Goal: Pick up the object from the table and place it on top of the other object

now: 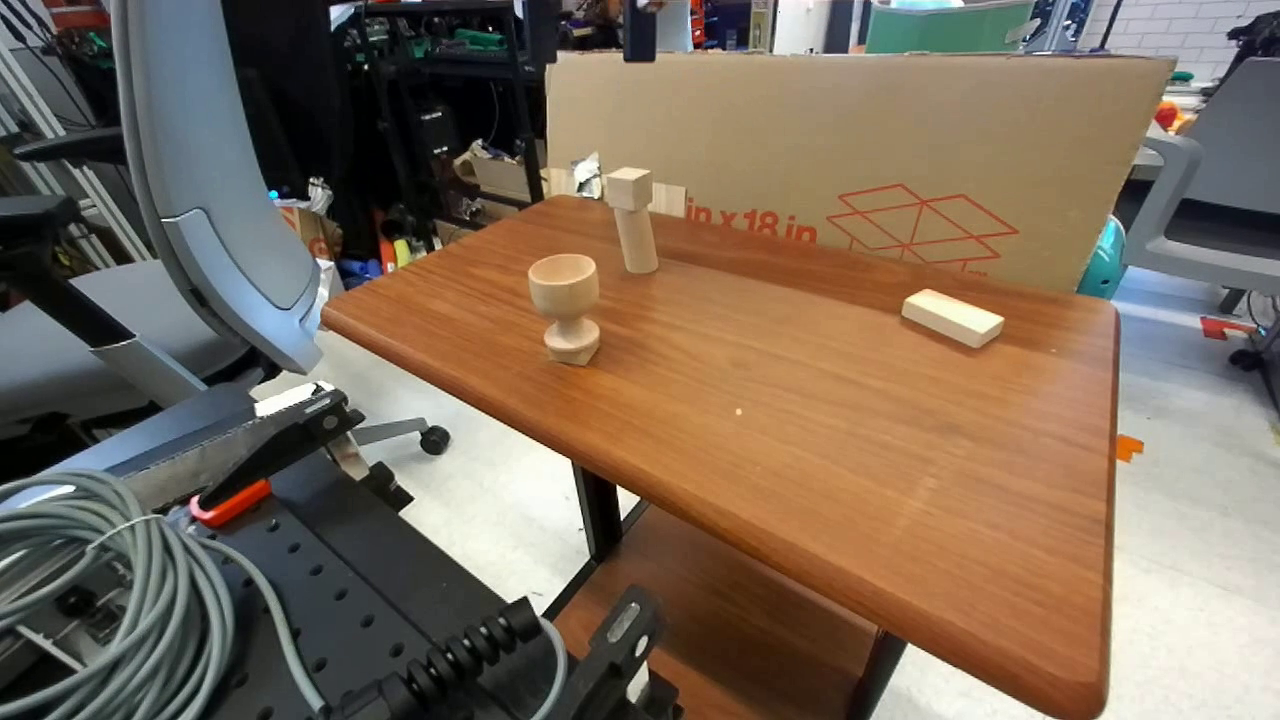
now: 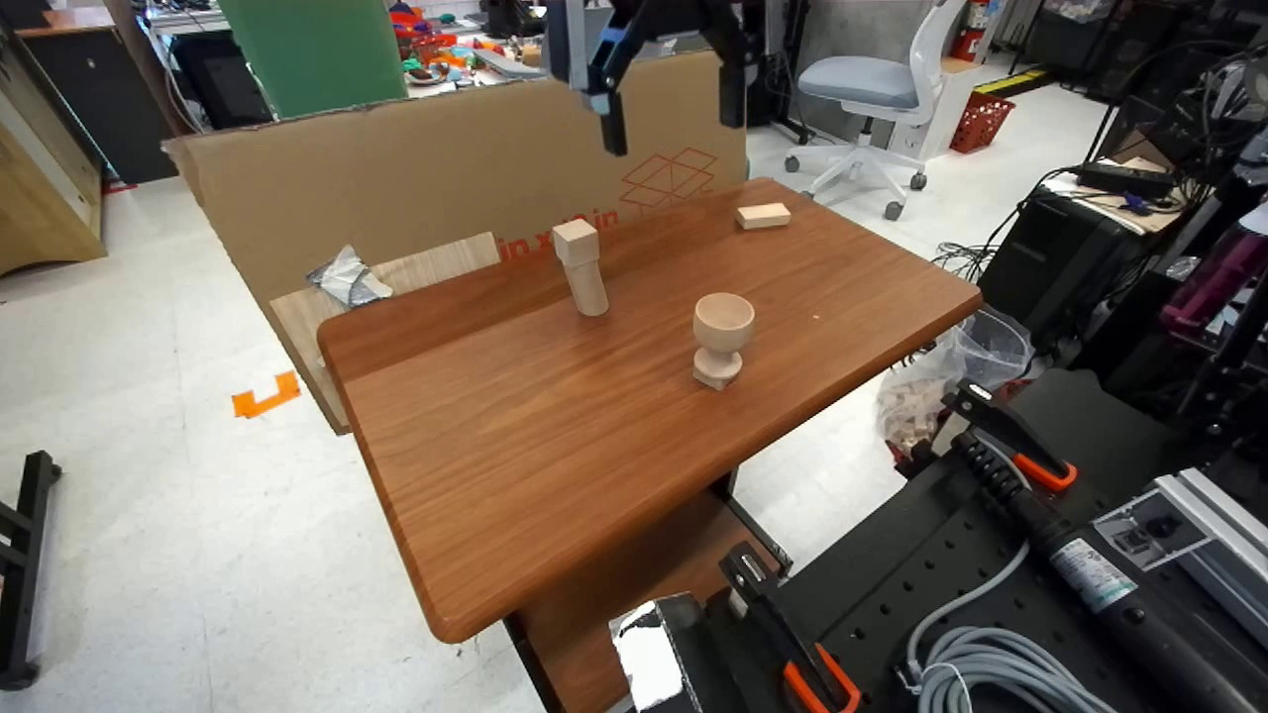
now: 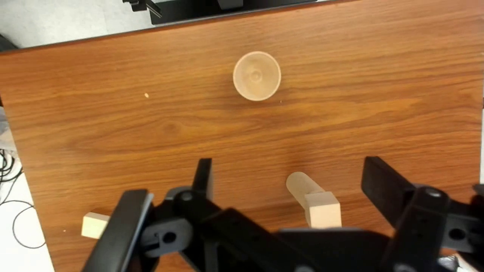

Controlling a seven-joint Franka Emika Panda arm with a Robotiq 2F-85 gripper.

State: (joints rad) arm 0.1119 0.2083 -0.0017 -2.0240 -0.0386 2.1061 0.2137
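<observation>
The small pale wooden cube [image 1: 629, 188] sits on top of a round wooden post [image 1: 637, 240] that stands on the table. The cube shows in an exterior view [image 2: 576, 241] and in the wrist view [image 3: 326, 215], where the gripper body hides its lower edge. The post also shows there [image 2: 588, 287] [image 3: 301, 185]. My gripper [image 2: 674, 124] is open and empty, high above the table at the cardboard side. In the wrist view its fingers [image 3: 288, 162] are apart, with cube and post seen between and below them, not touched.
A pale wooden goblet-shaped cup [image 1: 565, 290] stands on a small square base piece [image 1: 575, 357]; from above its bowl [image 3: 257, 75] looks empty. A flat rectangular wooden block [image 1: 952, 318] lies farther along the table [image 1: 800, 450]. A cardboard sheet [image 1: 760, 130] stands along the table's edge.
</observation>
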